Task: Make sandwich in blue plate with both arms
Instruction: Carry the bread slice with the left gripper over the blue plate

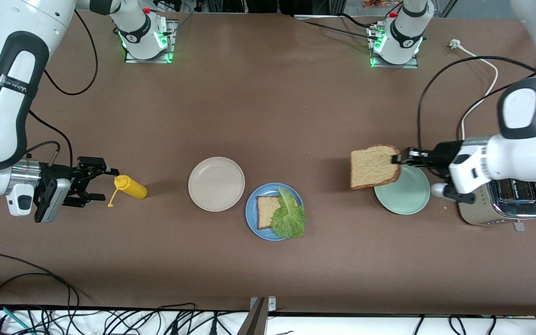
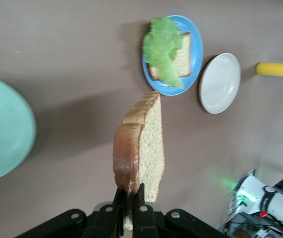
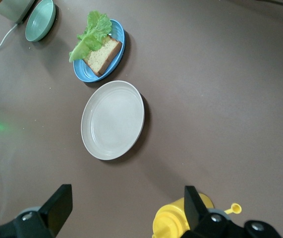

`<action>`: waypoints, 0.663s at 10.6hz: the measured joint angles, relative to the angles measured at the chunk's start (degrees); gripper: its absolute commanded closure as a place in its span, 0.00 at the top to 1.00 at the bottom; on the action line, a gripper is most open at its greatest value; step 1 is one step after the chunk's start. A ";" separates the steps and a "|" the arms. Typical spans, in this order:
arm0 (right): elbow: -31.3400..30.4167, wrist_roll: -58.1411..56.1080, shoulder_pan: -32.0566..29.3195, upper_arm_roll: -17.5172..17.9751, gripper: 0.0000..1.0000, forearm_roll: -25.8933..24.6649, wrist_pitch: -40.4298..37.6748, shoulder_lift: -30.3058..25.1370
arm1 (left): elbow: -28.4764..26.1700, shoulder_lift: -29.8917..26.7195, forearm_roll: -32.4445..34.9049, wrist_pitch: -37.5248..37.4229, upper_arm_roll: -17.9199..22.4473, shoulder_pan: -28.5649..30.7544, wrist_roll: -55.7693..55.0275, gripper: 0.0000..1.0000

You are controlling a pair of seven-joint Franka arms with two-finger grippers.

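Observation:
The blue plate [image 1: 252, 218] [image 2: 197, 47] [image 3: 119, 30] holds one brown bread slice [image 1: 265, 210] [image 3: 104, 55] with a ruffled lettuce leaf [image 1: 289, 216] [image 2: 162, 47] [image 3: 89, 32] lying over part of it. My left gripper [image 1: 396, 159] [image 2: 130, 196] is shut on the crust edge of a second bread slice [image 1: 373, 166] [image 2: 143, 144]. It holds the slice in the air over the table, just beside the mint-green plate [image 1: 407, 195]. My right gripper [image 1: 98, 184] [image 3: 126, 206] stands open with nothing between its fingers, beside the yellow mustard bottle [image 1: 130, 187] [image 3: 173, 220].
A beige-white plate [image 1: 216, 184] [image 3: 112, 120] [image 2: 219, 83] sits beside the blue plate, toward the right arm's end. A silver toaster [image 1: 510, 200] stands under the left arm, with its cord running toward the bases. Cables lie along the table edge nearest the front camera.

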 measured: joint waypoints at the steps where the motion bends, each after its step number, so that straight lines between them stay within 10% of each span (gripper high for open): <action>1: -0.01 0.00 -0.04 -0.07 1.00 0.00 -0.01 0.00 | -0.08 1.49 -3.05 2.57 0.05 -1.49 -0.65 0.00; 7: -0.09 0.47 -5.28 5.28 1.00 -0.25 0.08 0.43 | -0.14 13.24 -16.00 24.54 0.20 -13.74 -0.78 0.00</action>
